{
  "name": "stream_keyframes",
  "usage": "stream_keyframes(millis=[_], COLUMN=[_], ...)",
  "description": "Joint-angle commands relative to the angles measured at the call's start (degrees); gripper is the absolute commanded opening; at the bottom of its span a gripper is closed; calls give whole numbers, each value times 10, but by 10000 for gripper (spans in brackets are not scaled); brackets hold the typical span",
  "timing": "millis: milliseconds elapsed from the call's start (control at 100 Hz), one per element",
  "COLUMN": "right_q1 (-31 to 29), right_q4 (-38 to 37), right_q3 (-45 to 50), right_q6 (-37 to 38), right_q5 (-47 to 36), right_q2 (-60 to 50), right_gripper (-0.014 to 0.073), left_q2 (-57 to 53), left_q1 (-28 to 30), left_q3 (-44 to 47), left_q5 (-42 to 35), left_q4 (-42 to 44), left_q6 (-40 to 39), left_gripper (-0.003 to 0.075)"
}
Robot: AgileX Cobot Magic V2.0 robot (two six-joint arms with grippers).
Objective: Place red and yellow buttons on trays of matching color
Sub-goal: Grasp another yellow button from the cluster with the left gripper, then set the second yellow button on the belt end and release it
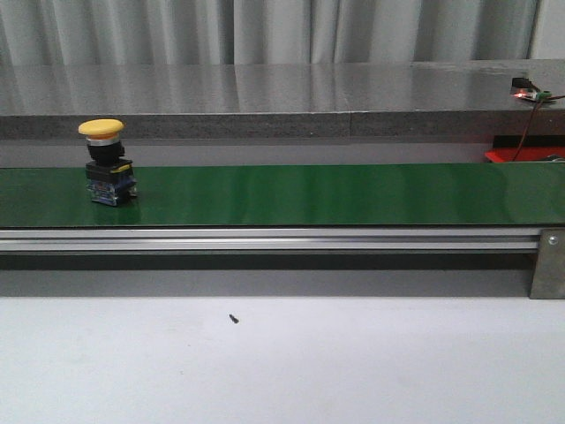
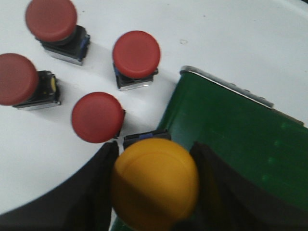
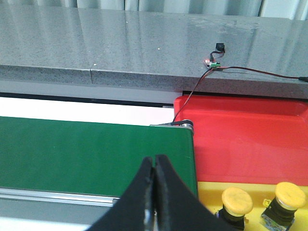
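Left gripper [image 2: 154, 192] is clamped on a yellow button [image 2: 155, 183]: the dark fingers [image 2: 98, 192] press in on both sides of the round cap, right over the end of the green belt [image 2: 231, 144]. On the white surface [image 2: 231, 38] beyond it sit four red buttons [image 2: 136, 54], one at about ten o'clock from the held cap and nearly touching it, the rest farther out toward eleven and twelve.

Over to the right gripper [image 3: 154, 173]: its jaws are pressed together, tip to tip, with nothing between them. It hangs above the near edge of the belt. At its three o'clock lies the red tray [image 3: 240, 134], and at about four o'clock the yellow tray [image 3: 204, 190] with two yellow buttons [image 3: 237, 201] standing in it.

In the front view, another yellow button [image 1: 108, 162] stands upright on the belt at the nine o'clock end, alone. No arm shows in that view.
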Motion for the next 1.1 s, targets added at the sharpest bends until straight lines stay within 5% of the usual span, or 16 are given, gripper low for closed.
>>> stream_keyframes(millis=[0,260,540,760,890,1090], right_q1=[2,2,2,2,2,2], right_q4=[4,4,4,4,4,6], right_q3=[-15,-15,-15,-15,-15,-15], right_q6=[-5,-5,-5,-5,-5,-5], right_q5=[-33,-33,-33,-33,-33,-34], right_q2=[3,3,3,3,3,3], right_gripper=[-68,-68,-68,-68,-68,-68], left_q2=[-30,-23,-24,-65,-99,-154], left_q1=[-14,-31,-36,-36,-49,-90], left_q3=[-17,-17,-17,-17,-17,-17], left_q5=[-19,0,9,26,49,80], left_q4=[-8,-11,-49,-59,-59,-56], left_q6=[0,1,26,26,33,33], left_gripper=[114,167,542,547,464,75])
